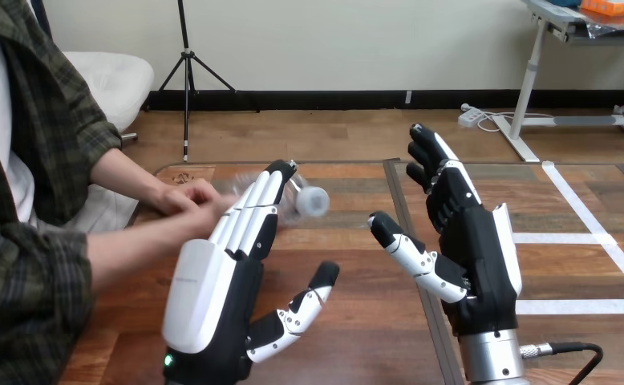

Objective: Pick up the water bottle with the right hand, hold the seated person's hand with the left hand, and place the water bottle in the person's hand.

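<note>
Holds the right hand [473,241] open and upright over the table [357,337], gripping nothing. Extends the left hand [212,297] forward, fingers straight, tips just beside the person's hands [188,200]. Behind those fingertips, tipped sideways near the person's hands: the water bottle [305,199], blurred.

I take the water bottle [309,200] as my mark. To its left the person's hands [187,197] sit close beside it, with a forearm [132,245] running below them, so that side is blocked. Below and left of the bottle my left robot hand [228,273] stands with fingers straight, overlapping the bottle's left end. Right of the bottle I see bare tabletop [365,337] as far as my right robot hand [465,241], spread wide; past that the tabletop lies free
</note>
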